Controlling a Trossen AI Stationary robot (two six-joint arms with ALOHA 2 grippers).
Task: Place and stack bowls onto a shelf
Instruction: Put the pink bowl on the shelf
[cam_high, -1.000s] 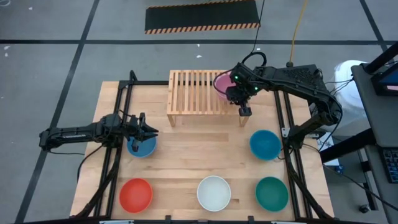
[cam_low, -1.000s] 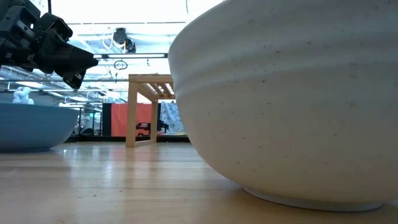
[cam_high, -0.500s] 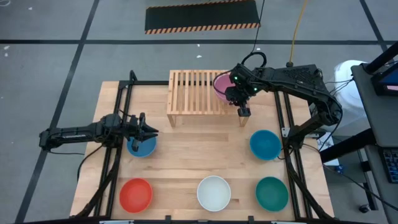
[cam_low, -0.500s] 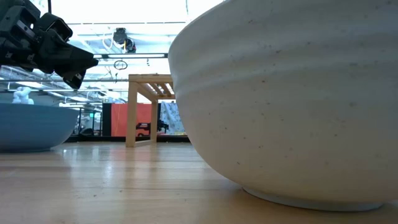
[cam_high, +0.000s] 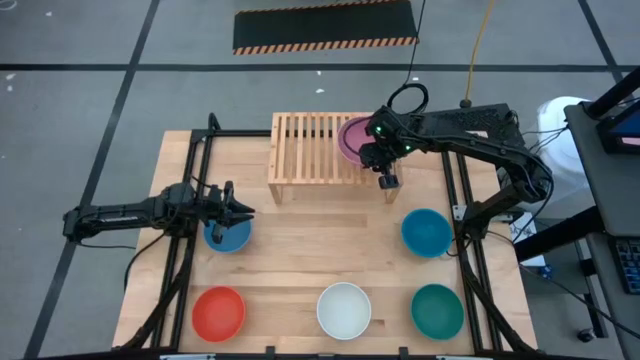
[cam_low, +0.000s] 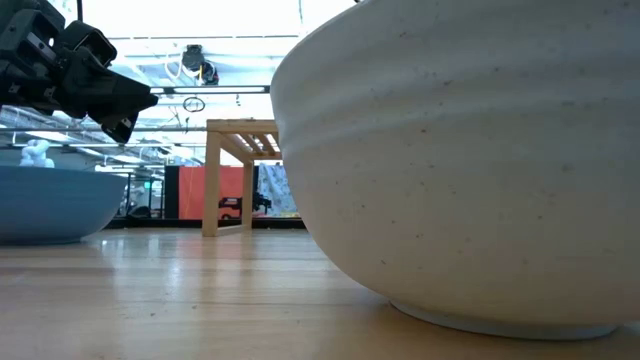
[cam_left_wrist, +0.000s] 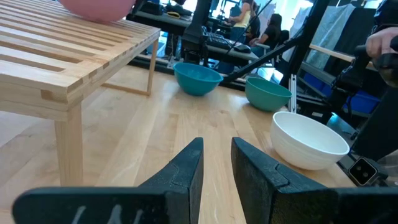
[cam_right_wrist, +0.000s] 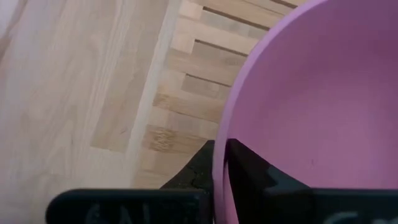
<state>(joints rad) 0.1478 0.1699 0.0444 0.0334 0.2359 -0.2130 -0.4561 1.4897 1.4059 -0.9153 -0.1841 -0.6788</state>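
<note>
A pink bowl (cam_high: 352, 138) is at the right end of the light-wood slatted shelf (cam_high: 310, 150), its base at or just above the bars; it also shows in the left wrist view (cam_left_wrist: 96, 7). My right gripper (cam_high: 375, 160) is shut on its rim. My left gripper (cam_high: 240, 212) is open and empty, hovering over the far edge of a blue bowl (cam_high: 228, 236) on the left of the table. A second blue bowl (cam_high: 426, 232), a red bowl (cam_high: 219, 312), a white bowl (cam_high: 344, 309) and a teal bowl (cam_high: 437, 310) rest on their bases on the table. My right gripper (cam_right_wrist: 221, 155) pinches the pink bowl's rim (cam_right_wrist: 225, 124) on the bowl's near-right side, one finger inside the bowl and one outside. The fingers come from above, slanting in from the table's right. The bowl sits upright over the shelf's bars (cam_right_wrist: 186, 68); whether it rests on them I cannot tell.
The shelf's left half is bare. The white bowl (cam_low: 470, 160) fills most of the low view. Black frame rails (cam_high: 190, 180) run along the table's left and right sides. People and equipment show in the room beyond the table.
My right gripper has moved down a little with the pink bowl, which is still over the shelf's right end.
</note>
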